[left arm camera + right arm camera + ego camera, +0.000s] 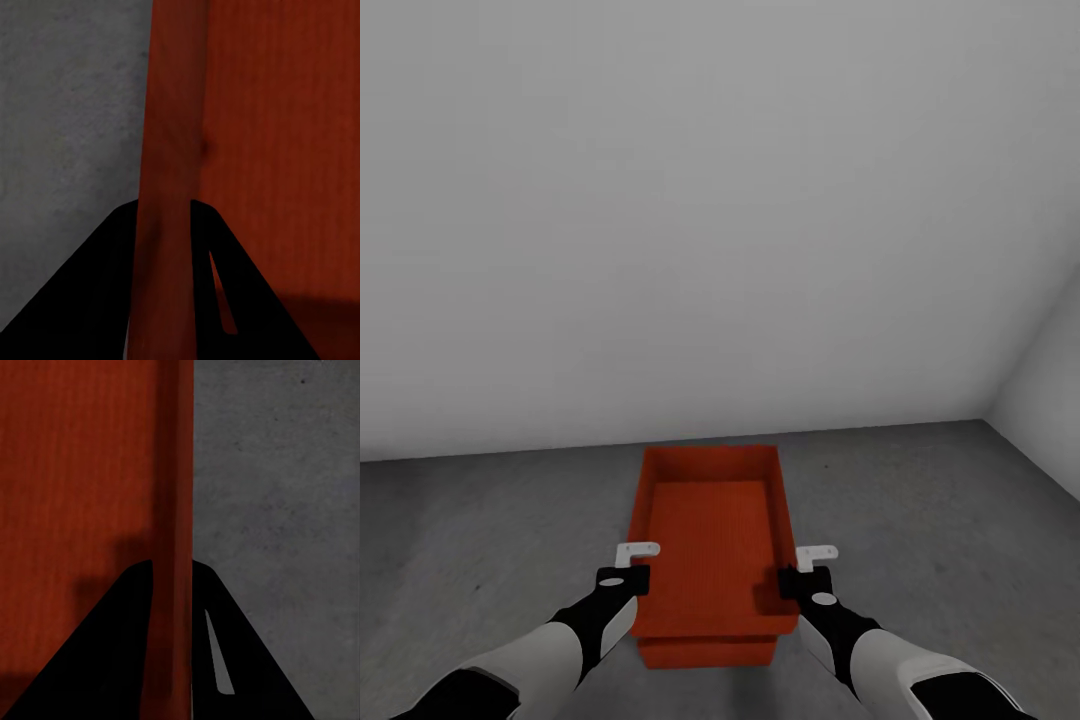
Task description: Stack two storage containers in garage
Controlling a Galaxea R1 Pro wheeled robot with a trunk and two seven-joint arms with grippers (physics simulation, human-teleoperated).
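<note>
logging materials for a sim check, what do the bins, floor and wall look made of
Bins: likely thin plastic, orange-red and matte, with fine ribbing on the inner surfaces and slim walls. Floor: looks like rough concrete, dark grey and mottled with specks. Wall: smooth pale grey, probably painted plaster; no texture shows.

Two smooth white forearm shells taper into glossy black wrist sections, each carrying a small white oval mark. Beyond each wrist sits the left gripper (pixel 637 551) or right gripper (pixel 817 553), a black block with a small white bracket. Its jaws are flat black wedges.
</note>
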